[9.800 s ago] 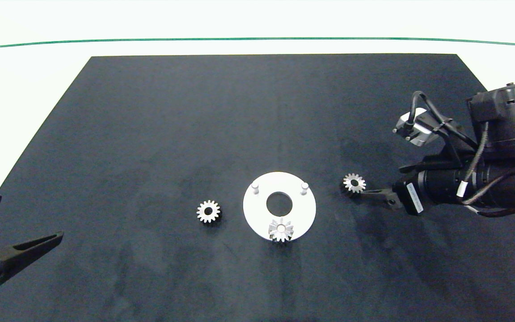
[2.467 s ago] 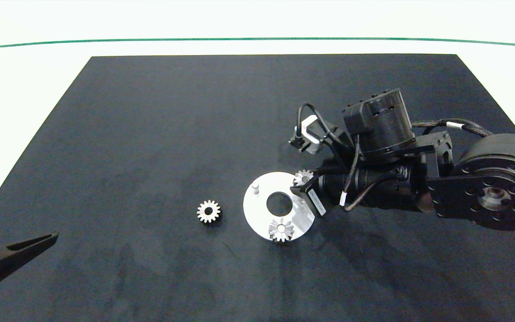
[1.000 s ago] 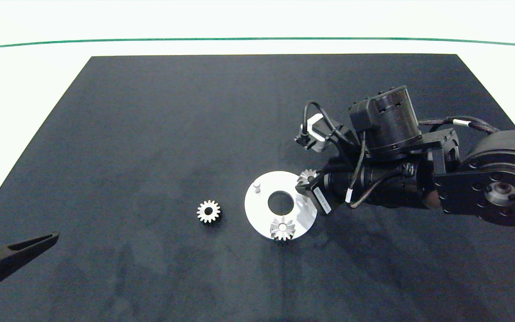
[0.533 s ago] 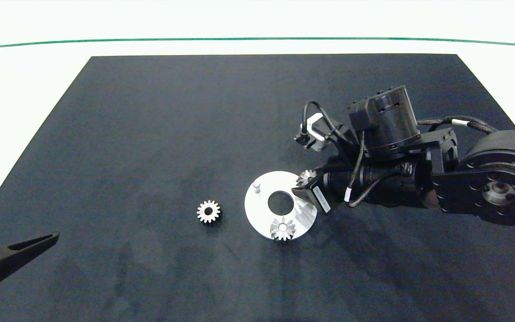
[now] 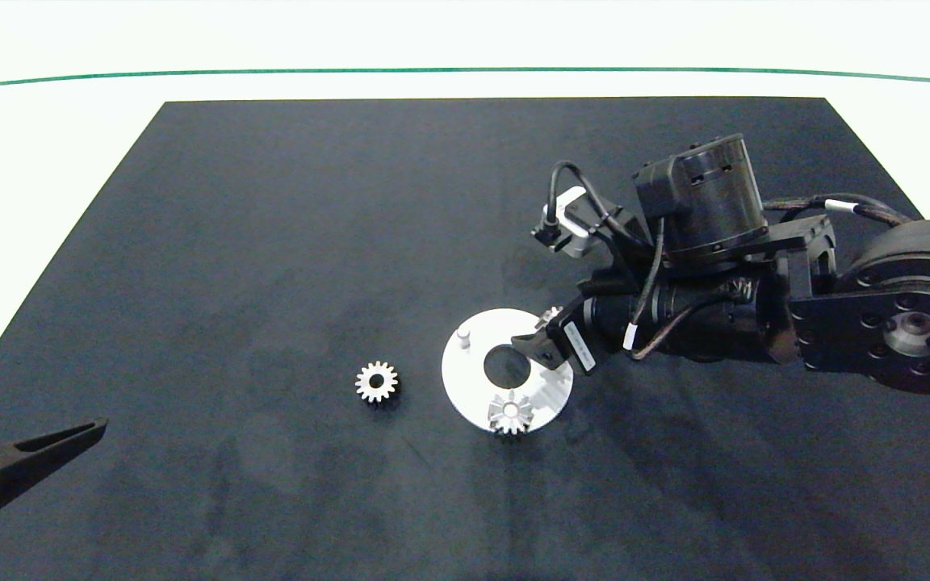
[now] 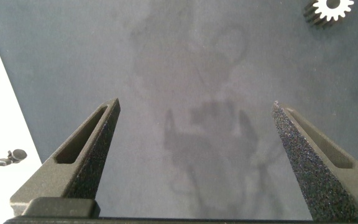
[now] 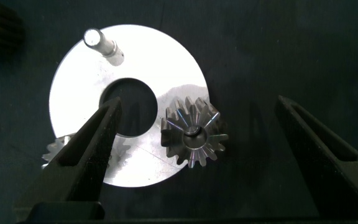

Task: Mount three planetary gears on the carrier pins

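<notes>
Your right gripper [image 7: 197,162] hangs with fingers wide over the second gear [image 7: 193,138], seated on its pin on the white disc [image 7: 79,74]; next fetch the loose gear [image 5: 376,381] from the tabletop [image 5: 271,242] for the bare pin [image 7: 102,45].

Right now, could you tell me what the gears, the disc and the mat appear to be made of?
The gears look like bare metal, with bright glints on the teeth. The disc looks white and smooth, perhaps plastic or painted metal. The mat looks dark, matte and felt-like.

Bright, even overhead light, soft shadows on the dark mat [image 5: 271,242], glare on the white disc [image 7: 104,56], views sharp.
</notes>
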You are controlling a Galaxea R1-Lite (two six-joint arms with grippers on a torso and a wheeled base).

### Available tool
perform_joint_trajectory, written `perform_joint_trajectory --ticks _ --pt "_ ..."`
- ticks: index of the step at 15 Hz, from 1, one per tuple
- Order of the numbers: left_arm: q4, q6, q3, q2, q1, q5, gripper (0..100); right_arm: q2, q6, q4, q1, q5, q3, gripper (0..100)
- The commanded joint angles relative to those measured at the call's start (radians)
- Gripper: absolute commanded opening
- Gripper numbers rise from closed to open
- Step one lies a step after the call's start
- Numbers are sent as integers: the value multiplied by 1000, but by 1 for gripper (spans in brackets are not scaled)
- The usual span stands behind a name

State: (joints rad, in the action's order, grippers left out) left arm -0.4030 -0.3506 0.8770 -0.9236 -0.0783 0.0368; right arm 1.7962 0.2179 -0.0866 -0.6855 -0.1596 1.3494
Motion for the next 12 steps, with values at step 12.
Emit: perform_joint_trajectory --ticks 12 --pt "-2 -2 0 0 2 0 100 -83 1 -61 43 -71 8 100"
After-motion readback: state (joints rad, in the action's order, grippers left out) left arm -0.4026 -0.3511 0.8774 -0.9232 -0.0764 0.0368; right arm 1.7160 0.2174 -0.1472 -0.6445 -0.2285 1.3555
